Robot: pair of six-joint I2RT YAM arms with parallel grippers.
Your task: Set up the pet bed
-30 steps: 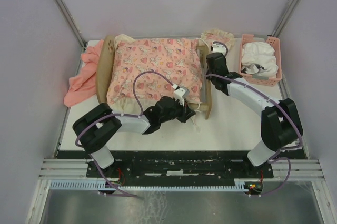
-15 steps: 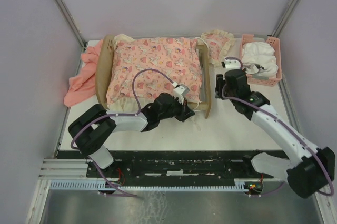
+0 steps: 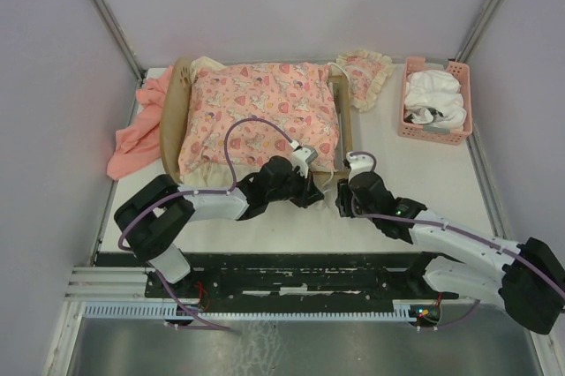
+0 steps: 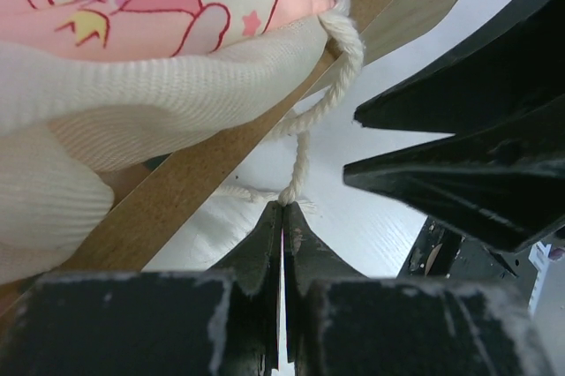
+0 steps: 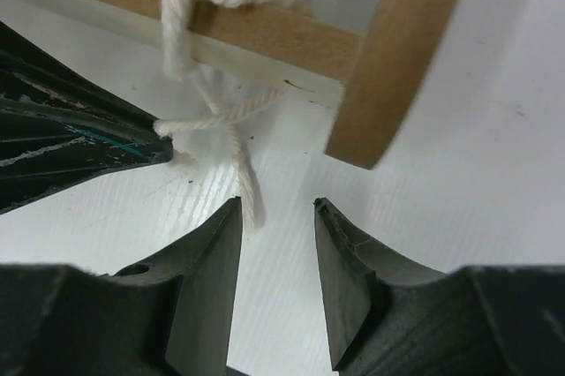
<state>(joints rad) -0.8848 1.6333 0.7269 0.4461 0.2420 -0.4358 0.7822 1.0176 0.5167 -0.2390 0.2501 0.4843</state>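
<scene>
One cord (image 4: pixel 303 160) sits pinched in left tool (image 4: pixel 282 210); right tool (image 5: pixel 276 208) gapes nearby.

The pet bed (image 3: pixel 171 129) is matt light wood, its quilt (image 3: pixel 265 116) printed cloth, its cord (image 5: pixel 179 23) fuzzy twisted yarn.

Bare bench (image 3: pixel 424 164) lies open right of the pet bed (image 3: pixel 172 124), as far as the pink basket (image 3: pixel 434 135) and frilled pillow (image 3: pixel 365 76); the bed's near-right corner is crowded: left end effector (image 3: pixel 320 193) and right end effector (image 3: pixel 340 197) close together, a white cord (image 5: pixel 179 36) strung between frame and left tips; salmon cloth (image 3: pixel 132 142) lies along the bed's left side.
</scene>
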